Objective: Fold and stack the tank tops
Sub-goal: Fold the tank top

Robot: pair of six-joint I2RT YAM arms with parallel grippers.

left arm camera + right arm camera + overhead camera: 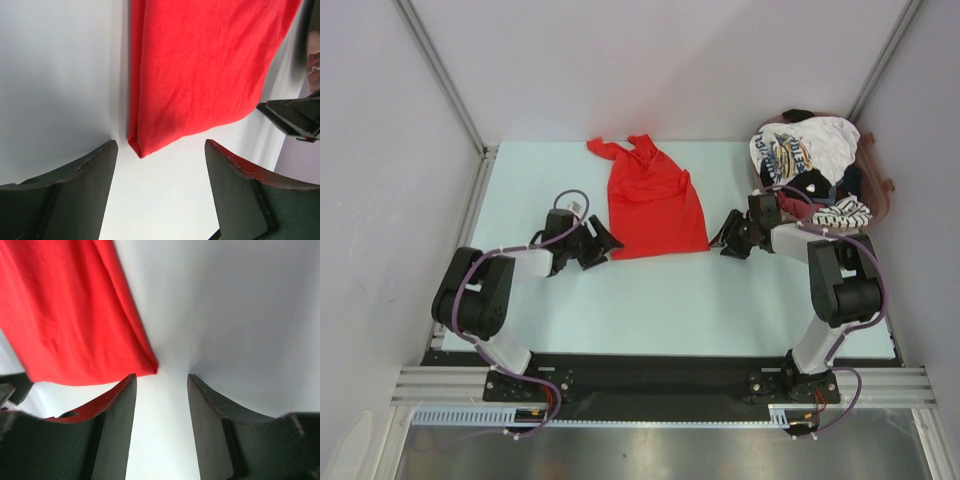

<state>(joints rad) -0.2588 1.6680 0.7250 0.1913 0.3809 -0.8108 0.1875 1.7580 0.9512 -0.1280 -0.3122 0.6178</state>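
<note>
A bright red tank top lies flat on the table, straps toward the back. My left gripper is open and empty just beside its near left corner. My right gripper is open and empty just beside its near right corner. Neither touches the cloth. A heap at the back right holds a white printed top, a black-and-white striped one and dark ones.
The heap sits close behind my right arm. A metal frame post and white walls bound the pale table. The right gripper's tip shows in the left wrist view.
</note>
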